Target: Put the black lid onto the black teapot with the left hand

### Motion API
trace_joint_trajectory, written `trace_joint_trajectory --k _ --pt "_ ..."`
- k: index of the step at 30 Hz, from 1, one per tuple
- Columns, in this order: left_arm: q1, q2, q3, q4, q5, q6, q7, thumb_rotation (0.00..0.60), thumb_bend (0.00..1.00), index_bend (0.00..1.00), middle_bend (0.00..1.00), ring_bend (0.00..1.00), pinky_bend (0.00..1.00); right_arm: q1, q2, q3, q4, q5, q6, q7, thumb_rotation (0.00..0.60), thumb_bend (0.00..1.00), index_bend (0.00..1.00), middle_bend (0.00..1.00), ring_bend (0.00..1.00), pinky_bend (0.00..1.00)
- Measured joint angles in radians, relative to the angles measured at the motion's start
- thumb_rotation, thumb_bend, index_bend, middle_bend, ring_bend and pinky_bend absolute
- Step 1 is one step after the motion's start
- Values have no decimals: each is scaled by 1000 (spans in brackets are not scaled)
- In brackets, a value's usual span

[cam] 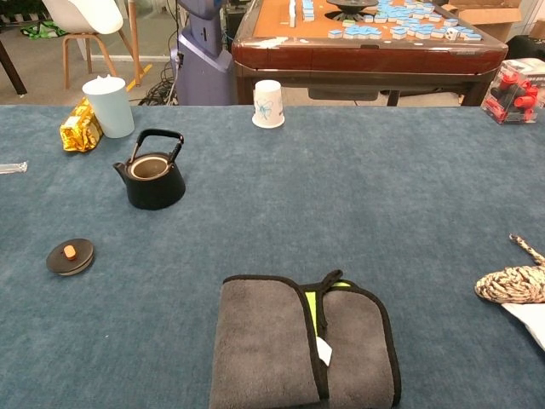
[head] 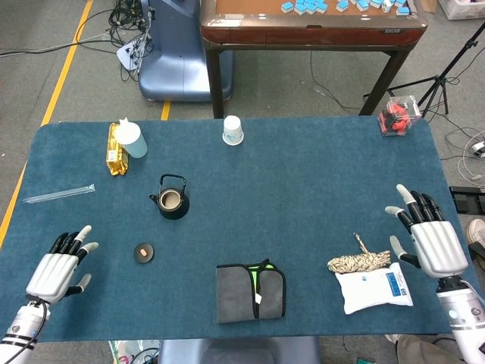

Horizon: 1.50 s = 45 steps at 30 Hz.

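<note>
The left hand (head: 55, 269) hovers over the near left corner of the blue table (head: 318, 189), palm down, its fingers apart and pointing up the table, holding nothing; it shows only in the head view. The right hand (head: 428, 236) lies in the same manner over the near right edge, fingers spread and empty, also seen only from the head camera. The black lid (head: 143, 252), with a small orange knob on top, lies flat on the cloth just to the right of the left hand, near it but apart from its fingertips. The black teapot (head: 172, 200) stands upright further up the table and slightly right of the lid, its mouth uncovered and its handle raised; in the chest view the lid (cam: 71, 256) lies nearer the camera and left of the teapot (cam: 152, 175), with bare cloth between them. Beyond the teapot, toward the far left, a pale blue cup (head: 132, 139) stands beside a gold packet (head: 114, 149), touching or nearly so. A clear plastic tube (head: 58, 194) lies along the left edge. A white paper cup (head: 233, 130) stands upside down at the far middle. A folded grey cloth (head: 251, 291) sits at the near middle. A coiled rope (head: 360, 260) rests against a white pouch (head: 374, 287) just left of the right hand, and a clear box of red items (head: 398, 116) sits at the far right corner.
</note>
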Motion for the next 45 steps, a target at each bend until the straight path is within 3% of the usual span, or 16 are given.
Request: trace_joint_trajectory --k 13,26,45 --pt "-43 -61 -5 -7 -75 -67 117 600 344 202 0 0 0 67 47 41 -25 50 -70 7 600 418 263 52 9 11" --pt "-73 -125 0 16 -82 -76 181 600 344 217 0 0 0 98 63 49 -39 75 -93 -5 600 417 263 52 9 8" --pt "-158 -96 -8 -98 -229 -168 384 600 344 162 0 0 0 123 76 45 -23 88 -113 15 600 418 263 52 9 3"
